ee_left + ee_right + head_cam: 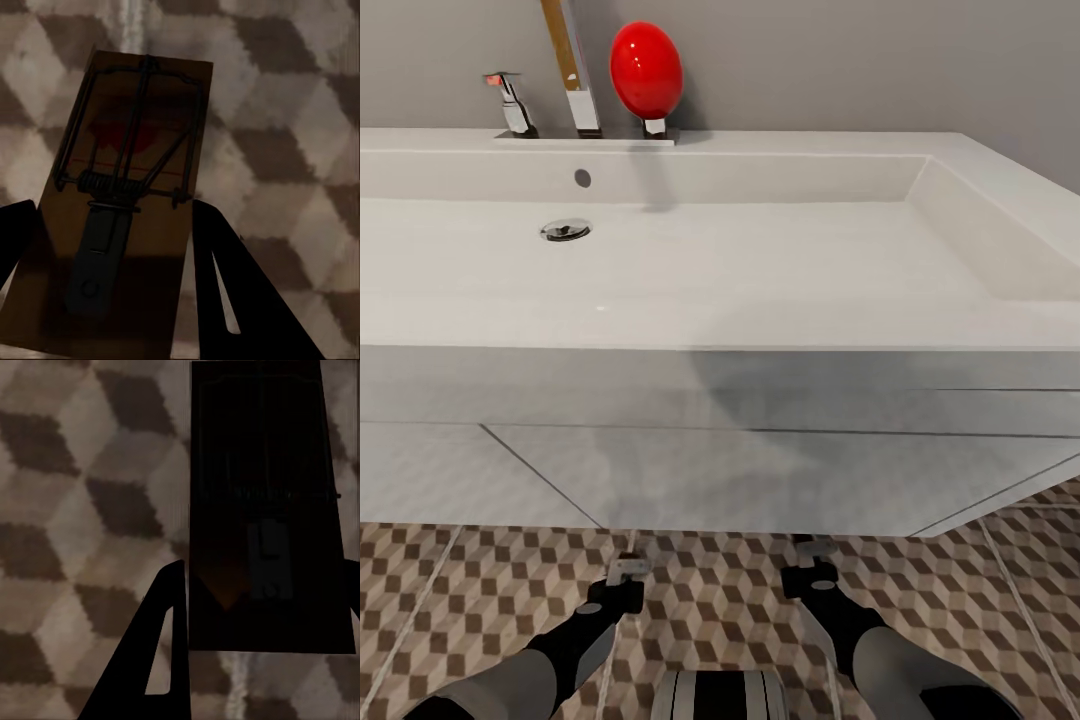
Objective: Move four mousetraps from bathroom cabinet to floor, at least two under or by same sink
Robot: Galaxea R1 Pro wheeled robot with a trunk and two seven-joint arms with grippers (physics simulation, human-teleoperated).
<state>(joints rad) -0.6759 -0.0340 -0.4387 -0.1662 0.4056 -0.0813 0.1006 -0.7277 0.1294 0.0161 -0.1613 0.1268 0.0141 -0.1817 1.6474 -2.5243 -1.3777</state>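
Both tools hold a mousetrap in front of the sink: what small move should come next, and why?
Probably lower both arms and release. The left tool and right tool each grip a mousetrap above the patterned floor, right at the sink's front edge.

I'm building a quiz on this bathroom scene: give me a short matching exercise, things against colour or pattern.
Things:
1. sink
2. egg-shaped object by the tap
3. bathroom floor
4. mousetrap in the left claw

Colours:
a. brown wood with dark wire
b. white
c. red
d. brown, beige and white cubes

Pairs: 1-b, 2-c, 3-d, 4-a
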